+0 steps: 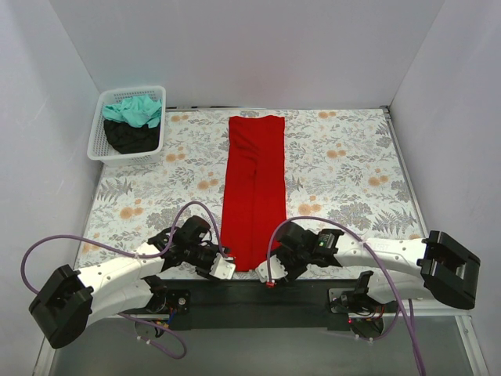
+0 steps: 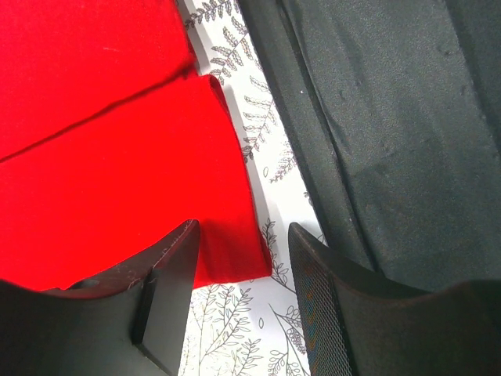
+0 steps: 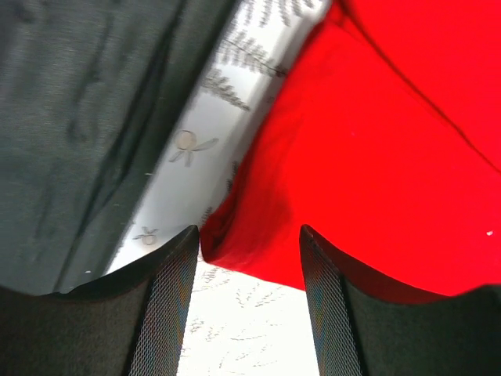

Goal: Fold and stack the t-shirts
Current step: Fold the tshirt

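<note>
The red t-shirt (image 1: 254, 188) lies folded into a long narrow strip down the middle of the floral cloth. My left gripper (image 1: 225, 268) is open at the strip's near left corner, which shows between its fingers in the left wrist view (image 2: 227, 251). My right gripper (image 1: 266, 276) is open at the near right corner, whose red edge (image 3: 258, 235) lies between its jaws. Neither grips the cloth. A teal t-shirt (image 1: 135, 110) and a black t-shirt (image 1: 130, 138) lie bunched in the white basket (image 1: 100, 153).
The floral-print cloth (image 1: 344, 172) covers the table. The white mesh basket stands at the far left corner. A black strip (image 1: 258, 294) runs along the near edge by the arm bases. White walls enclose the back and sides.
</note>
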{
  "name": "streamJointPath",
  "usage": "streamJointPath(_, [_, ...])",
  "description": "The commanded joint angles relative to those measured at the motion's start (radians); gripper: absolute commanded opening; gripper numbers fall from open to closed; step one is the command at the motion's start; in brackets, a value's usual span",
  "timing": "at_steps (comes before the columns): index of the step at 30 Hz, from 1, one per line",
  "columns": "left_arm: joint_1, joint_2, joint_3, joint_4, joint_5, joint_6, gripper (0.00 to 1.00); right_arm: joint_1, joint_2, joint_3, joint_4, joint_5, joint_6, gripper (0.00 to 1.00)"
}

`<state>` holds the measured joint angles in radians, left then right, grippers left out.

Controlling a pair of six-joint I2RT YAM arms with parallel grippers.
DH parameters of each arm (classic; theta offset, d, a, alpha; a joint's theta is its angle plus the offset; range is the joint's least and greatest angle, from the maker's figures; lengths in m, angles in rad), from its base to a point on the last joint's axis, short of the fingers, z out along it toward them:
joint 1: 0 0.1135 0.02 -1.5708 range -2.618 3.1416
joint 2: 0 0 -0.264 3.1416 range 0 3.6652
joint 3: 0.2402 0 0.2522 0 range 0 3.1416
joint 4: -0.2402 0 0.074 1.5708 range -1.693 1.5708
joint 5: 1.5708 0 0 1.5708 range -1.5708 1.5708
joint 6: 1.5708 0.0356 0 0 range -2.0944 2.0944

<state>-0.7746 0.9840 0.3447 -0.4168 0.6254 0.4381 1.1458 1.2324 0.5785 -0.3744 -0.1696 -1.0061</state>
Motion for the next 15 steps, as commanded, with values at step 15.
streamJointPath(15, [0.026,0.022,-0.018,-0.022,-0.047,0.056,0.43,0.042,0.042,-0.066,-0.017,0.015,0.004,0.31])
